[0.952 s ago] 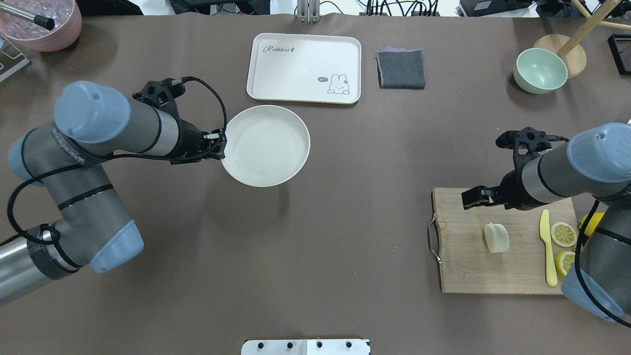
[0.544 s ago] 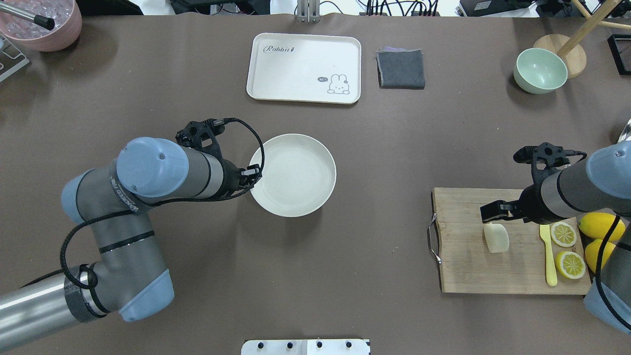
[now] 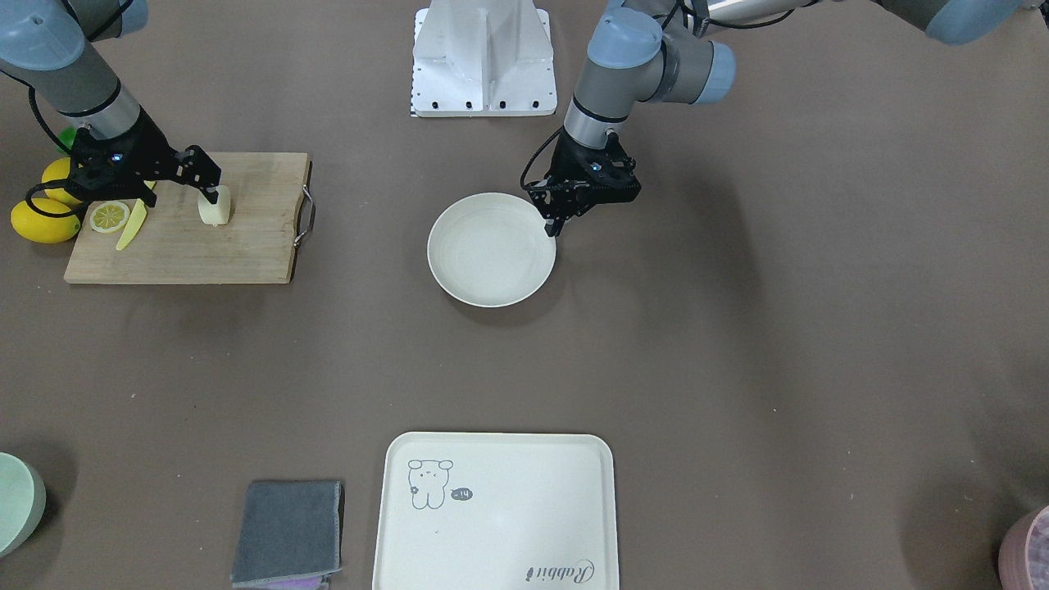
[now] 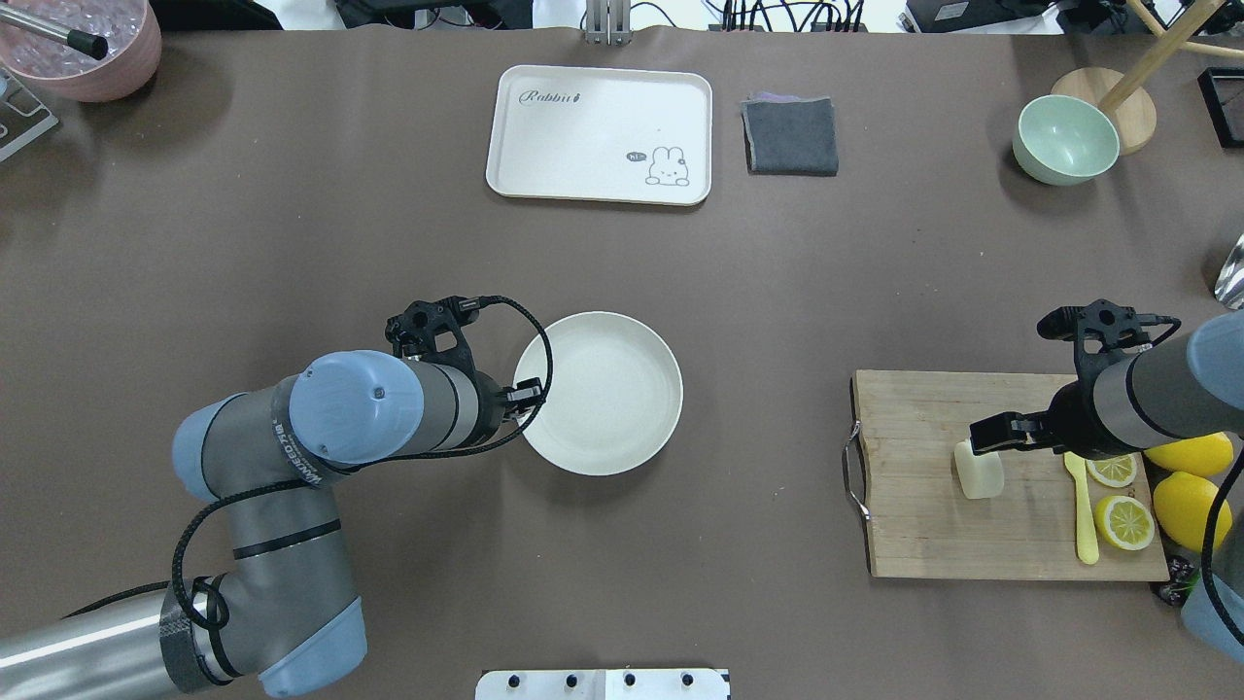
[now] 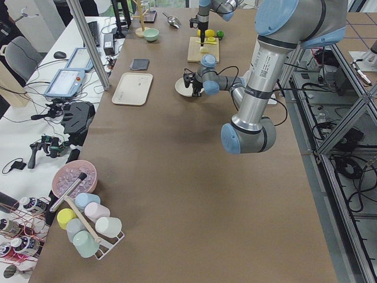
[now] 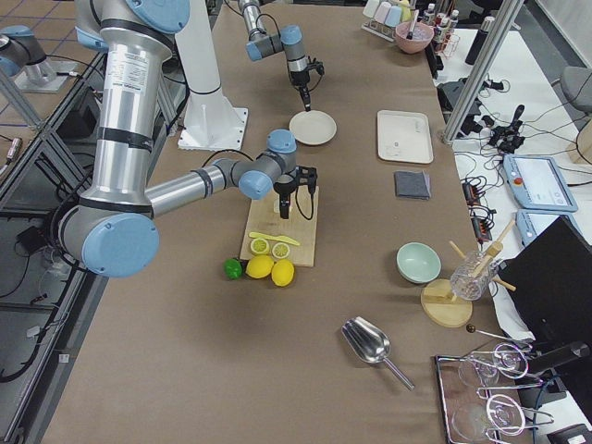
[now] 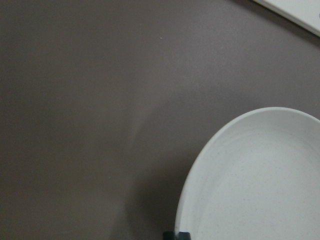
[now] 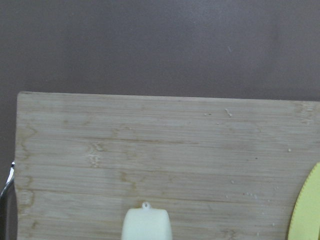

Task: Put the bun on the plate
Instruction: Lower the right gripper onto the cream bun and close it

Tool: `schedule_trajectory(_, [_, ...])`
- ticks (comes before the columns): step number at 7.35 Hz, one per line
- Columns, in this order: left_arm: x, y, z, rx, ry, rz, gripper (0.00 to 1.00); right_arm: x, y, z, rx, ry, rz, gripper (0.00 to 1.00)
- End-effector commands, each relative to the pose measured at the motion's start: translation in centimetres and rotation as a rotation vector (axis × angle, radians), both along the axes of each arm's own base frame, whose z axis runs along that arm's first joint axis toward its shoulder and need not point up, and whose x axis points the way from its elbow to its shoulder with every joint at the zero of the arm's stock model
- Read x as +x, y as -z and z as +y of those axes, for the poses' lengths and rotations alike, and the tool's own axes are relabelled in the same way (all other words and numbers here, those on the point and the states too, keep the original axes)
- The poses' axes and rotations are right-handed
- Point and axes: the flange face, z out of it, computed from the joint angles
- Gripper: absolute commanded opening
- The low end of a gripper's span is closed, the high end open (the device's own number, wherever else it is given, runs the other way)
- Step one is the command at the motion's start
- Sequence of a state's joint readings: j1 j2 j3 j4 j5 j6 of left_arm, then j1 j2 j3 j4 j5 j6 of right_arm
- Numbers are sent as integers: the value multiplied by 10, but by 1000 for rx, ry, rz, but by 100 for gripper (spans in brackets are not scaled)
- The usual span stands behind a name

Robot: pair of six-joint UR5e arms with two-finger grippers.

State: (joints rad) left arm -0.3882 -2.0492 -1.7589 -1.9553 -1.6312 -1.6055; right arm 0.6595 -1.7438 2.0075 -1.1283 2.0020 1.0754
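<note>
left fingers (image 3: 554,220) tight on plate (image 3: 483,283) rim; right fingers (image 3: 209,172) apart over bun (image 3: 215,209) on cutting board (image 3: 246,246)

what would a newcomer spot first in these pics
Most likely the off-white plate near the middle of the table, with the left claw pinching its rim. Next comes the right claw, poised just over the pale bun on the wooden cutting board. Bright yellow lemons sit at the board's edge.
</note>
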Motion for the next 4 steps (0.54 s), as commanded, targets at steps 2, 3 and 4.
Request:
schedule_trajectory(2, [-7, -4, -5, 1, 15, -4, 97, -28, 10, 8, 12, -4, -3, 100])
schedule_trajectory(3, [-8, -4, -6, 3, 17, -3, 97, -38, 11, 15, 25, 2, 6, 100])
schedule_trajectory(4, [-9, -2, -6, 6, 18, -1, 97, -42, 10, 18, 30, 2, 13, 99])
